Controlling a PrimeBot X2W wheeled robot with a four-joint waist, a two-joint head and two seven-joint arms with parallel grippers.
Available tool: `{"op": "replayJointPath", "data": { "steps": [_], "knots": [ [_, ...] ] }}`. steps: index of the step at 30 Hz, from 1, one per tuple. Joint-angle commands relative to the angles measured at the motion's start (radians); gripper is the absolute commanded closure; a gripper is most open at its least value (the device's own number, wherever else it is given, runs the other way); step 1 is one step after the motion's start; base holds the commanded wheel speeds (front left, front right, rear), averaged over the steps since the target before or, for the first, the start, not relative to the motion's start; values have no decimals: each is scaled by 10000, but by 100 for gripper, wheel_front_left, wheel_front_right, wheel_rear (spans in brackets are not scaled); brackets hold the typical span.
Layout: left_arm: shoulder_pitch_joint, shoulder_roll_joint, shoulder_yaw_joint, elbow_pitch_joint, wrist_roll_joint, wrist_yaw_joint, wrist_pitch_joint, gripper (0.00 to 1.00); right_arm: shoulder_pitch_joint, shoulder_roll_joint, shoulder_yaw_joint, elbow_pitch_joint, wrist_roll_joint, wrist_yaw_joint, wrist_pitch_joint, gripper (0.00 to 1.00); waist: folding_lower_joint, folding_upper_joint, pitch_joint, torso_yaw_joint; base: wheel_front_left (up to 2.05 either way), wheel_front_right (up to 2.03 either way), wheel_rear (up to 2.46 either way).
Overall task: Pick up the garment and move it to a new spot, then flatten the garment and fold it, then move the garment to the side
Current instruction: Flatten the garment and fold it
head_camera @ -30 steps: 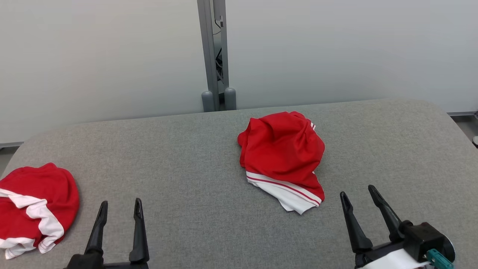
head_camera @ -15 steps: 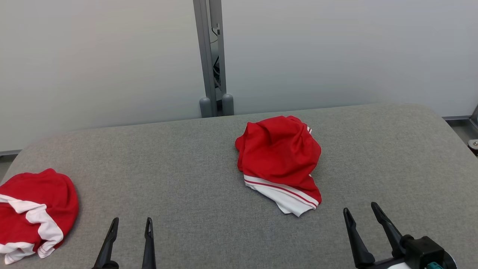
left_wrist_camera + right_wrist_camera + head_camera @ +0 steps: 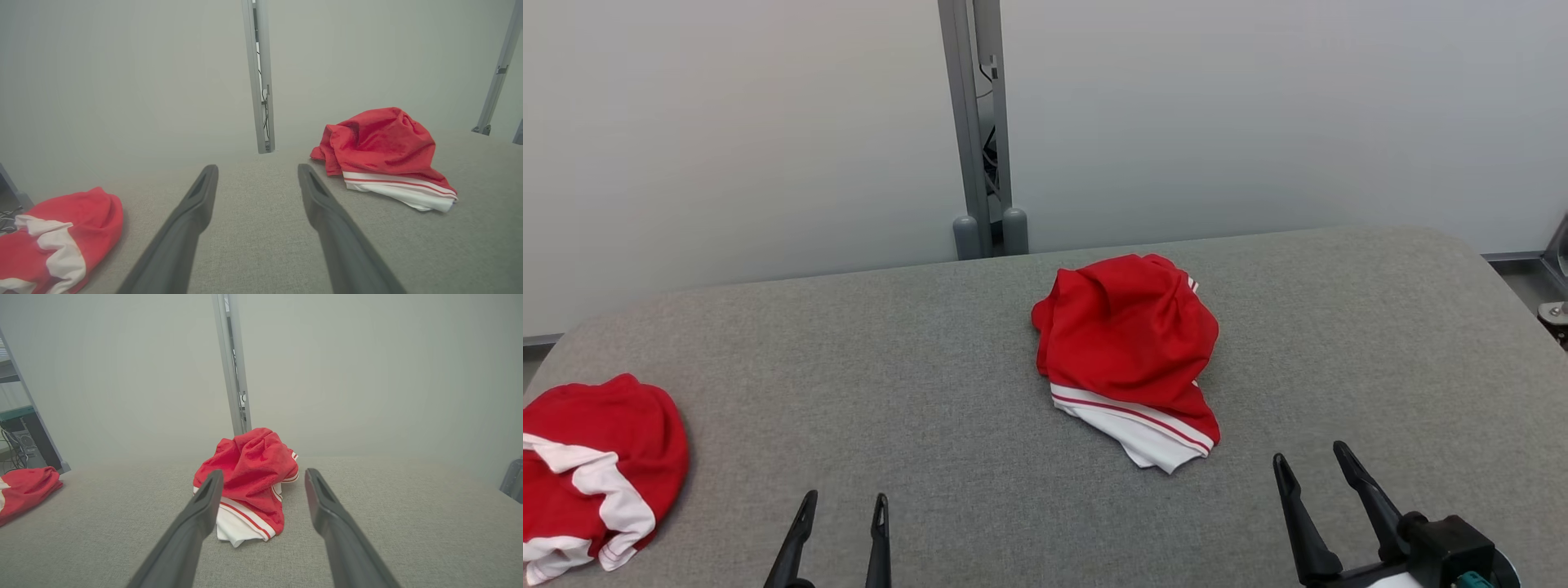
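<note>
your left hand (image 3: 845, 496) sits further right and lower in the head view than a second ago; the garment (image 3: 1127, 343) is unmoved on the table (image 3: 931, 367). both hands spread, empty. the garment lies crumpled mid-table, ahead-left of your right hand (image 3: 1308, 452), apart.

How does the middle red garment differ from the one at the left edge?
The middle garment lies central on the table; the left garment at its edge. The middle garment shows a striped white hem; the left garment a winding white band. Both are red and crumpled.
</note>
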Motion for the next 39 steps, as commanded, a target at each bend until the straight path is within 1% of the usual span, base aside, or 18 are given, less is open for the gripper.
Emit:
{"op": "replayJointPath", "data": {
  "steps": [1, 4, 8, 9, 14, 16, 17, 23, 28, 34, 36, 39],
  "knots": [
    [-54, 32, -39, 43, 71, -24, -21, 0, -59, -55, -20, -14, -3, 1, -3, 0, 0, 0, 33, -70, 0, 0, 0],
    [-164, 23, -242, 169, 128, -157, -21, 0, -167, -57, -72, -34, -12, 1, -3, 0, 0, 0, 141, -233, 0, 0, 0],
    [-622, 15, -774, 615, 144, -545, -21, 0, -304, -54, -41, -82, -5, 1, -3, 0, 0, 0, 382, -519, 0, 0, 0],
    [-958, 5, -1117, 938, 163, -706, -21, 0, -396, -57, 27, -76, -48, 1, -3, 0, 0, 0, 517, -716, 0, 0, 0],
    [-1926, 0, -2181, 1880, 139, -1148, -21, 0, -600, -54, 57, -120, -89, 1, -3, 0, 0, 0, 921, -1281, 0, 0, 0],
    [-2406, 2, -2647, 2233, 18, -1273, -21, 0, -697, -54, 47, -150, -111, 1, -3, 0, 0, 0, 1101, -1517, 0, 0, 0],
    [-2406, 2, -2647, 2233, 18, -1273, -21, 0, -697, -54, 47, -150, -111, 1, -3, 0, 0, 0, 1101, -1517, 0, 0, 0],
    [-3682, 2, -3875, 3477, -26, -1666, -21, 0, -899, -52, -40, -241, -57, 1, -3, 0, 0, 0, 1661, -2115, 0, 0, 0],
    [-4709, 8, -4668, 4474, -179, -1787, -21, 0, -1160, -54, 16, -384, 103, 1, -3, 0, 0, 0, 2254, -2497, 0, 0, 0],
    [-5892, 6, -5387, 5395, -352, -1769, -21, 0, -1472, -54, 25, -501, 325, 1, -3, 0, 0, 0, 2997, -2763, 0, 0, 0],
    [-6234, 6, -5591, 5719, -373, -1728, -21, 0, -1583, -52, 33, -521, 373, 1, -3, 0, 0, 0, 3195, -2822, 0, 0, 0],
    [-6675, 6, -5711, 6222, -531, -1414, -21, 0, -1734, -51, 61, -528, 443, 1, -3, 0, 0, 0, 3456, -2915, 0, 0, 0]
  ]
}}
